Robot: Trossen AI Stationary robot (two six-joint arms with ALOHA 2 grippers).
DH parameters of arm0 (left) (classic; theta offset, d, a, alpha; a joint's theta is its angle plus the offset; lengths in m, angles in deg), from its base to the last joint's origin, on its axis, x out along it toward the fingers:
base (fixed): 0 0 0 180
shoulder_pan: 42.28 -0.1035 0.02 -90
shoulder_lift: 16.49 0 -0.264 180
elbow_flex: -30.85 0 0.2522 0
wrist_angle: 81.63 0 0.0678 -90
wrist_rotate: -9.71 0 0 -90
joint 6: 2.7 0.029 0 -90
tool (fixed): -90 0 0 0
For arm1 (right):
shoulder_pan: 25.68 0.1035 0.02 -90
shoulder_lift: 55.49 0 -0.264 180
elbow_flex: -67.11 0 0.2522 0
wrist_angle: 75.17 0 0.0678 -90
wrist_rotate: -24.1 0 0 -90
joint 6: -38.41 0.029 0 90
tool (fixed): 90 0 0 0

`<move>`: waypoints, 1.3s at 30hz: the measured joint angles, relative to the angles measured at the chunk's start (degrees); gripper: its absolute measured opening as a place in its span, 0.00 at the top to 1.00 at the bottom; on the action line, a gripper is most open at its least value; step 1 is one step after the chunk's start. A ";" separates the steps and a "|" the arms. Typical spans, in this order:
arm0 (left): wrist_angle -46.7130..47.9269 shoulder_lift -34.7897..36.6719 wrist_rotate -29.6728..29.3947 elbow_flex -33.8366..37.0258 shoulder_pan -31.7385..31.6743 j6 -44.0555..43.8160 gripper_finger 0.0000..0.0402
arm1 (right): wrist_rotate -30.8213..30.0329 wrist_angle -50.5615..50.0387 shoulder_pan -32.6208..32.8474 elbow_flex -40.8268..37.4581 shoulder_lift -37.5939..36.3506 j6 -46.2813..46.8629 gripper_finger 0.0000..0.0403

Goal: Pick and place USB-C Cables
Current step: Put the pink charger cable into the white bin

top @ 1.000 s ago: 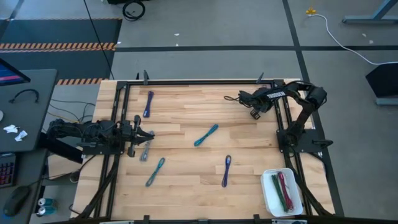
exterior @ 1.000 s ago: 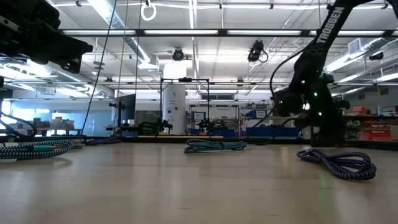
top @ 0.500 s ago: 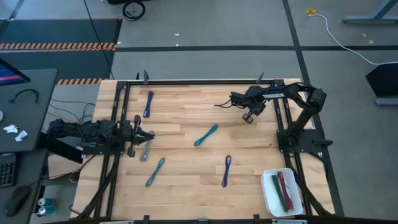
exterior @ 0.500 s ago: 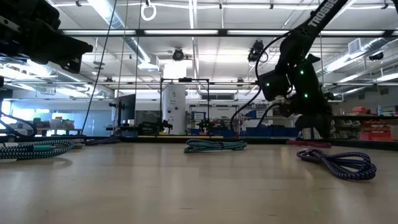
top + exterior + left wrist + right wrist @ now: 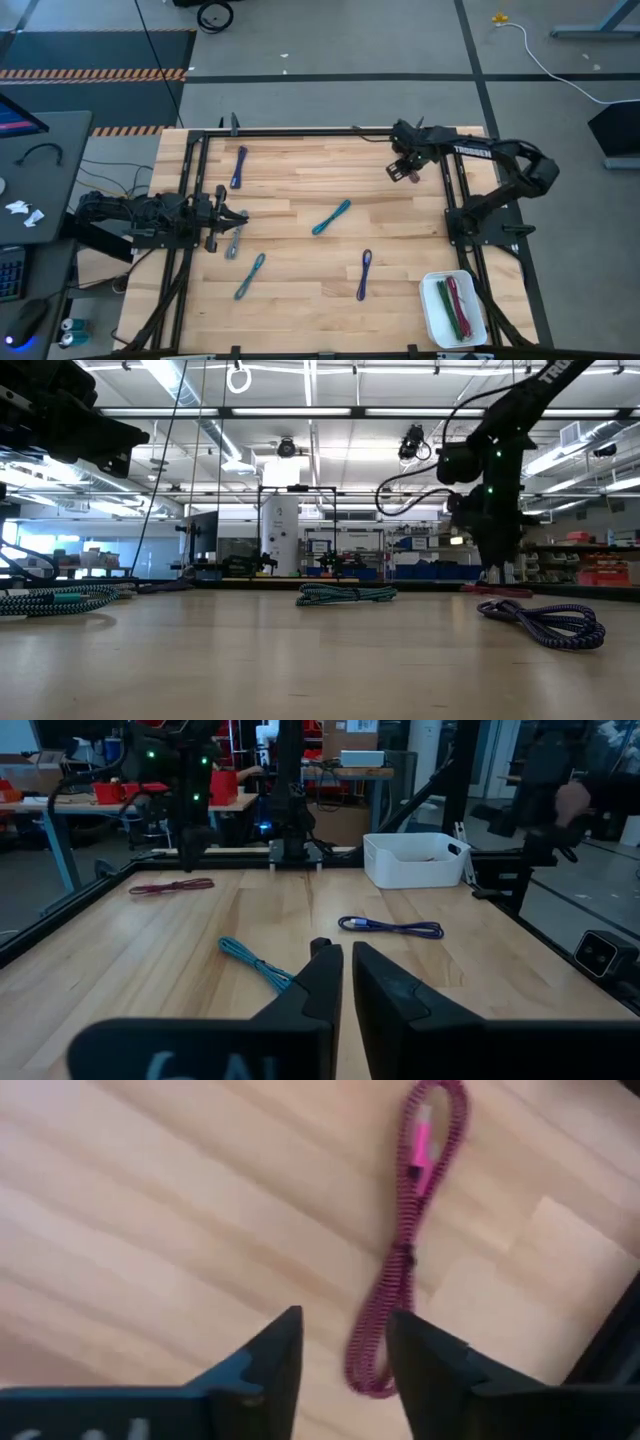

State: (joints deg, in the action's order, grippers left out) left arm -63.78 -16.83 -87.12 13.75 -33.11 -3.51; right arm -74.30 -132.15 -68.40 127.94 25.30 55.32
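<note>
White bin (image 5: 432,322) sits in the near right corner of the desk (image 5: 300,190) with a green and a red cable already in it, so that's clearly the drop spot. The loose USB-C cables are spread out well apart, which makes single picks easy:

- purple one (image 5: 364,275) and a teal-blue one (image 5: 250,276) toward the near edge
- grey one (image 5: 233,243) just beside the left gripper (image 5: 345,950) at the left edge
- teal one (image 5: 331,217) about mid-desk
- another purple (image 5: 238,167) up toward the far left corner

My left arm is folded back well above the table at the left edge, parked. Its gripper has the fingers almost together and nothing between them.

The right arm is the one working. It's folded out from its base on the right edge and reaches to the far right corner, wrist tipped down. The right gripper (image 5: 404,170) hangs over the dark red cable (image 5: 408,1250), which lies flat on the wood there. Its fingers are spread with a clear gap and hold nothing. My read is that I'm lining up for this pick. The cable runs lengthwise through the gap rather than across it, so I probably don't need a wrist turn before dropping.
</note>
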 joint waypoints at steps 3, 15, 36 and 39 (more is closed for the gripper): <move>0.01 0.00 -0.02 -0.01 0.01 0.01 0.93 | -1.01 2.45 -1.59 -2.82 1.08 0.06 0.55; 0.01 0.00 -0.02 -0.01 0.02 0.01 0.91 | 0.36 10.71 -2.80 -7.76 5.86 -0.07 0.56; -0.01 0.00 0.00 0.00 0.02 0.00 0.91 | -10.49 3.75 17.83 -8.13 -13.48 18.25 0.97; 0.01 0.00 -0.02 -0.01 0.00 -0.01 0.92 | -11.61 0.02 26.00 -7.78 -18.84 26.96 0.97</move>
State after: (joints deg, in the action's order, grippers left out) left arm -63.77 -16.83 -87.14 13.73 -33.11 -3.52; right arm -85.91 -132.13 -42.40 120.16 6.46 82.28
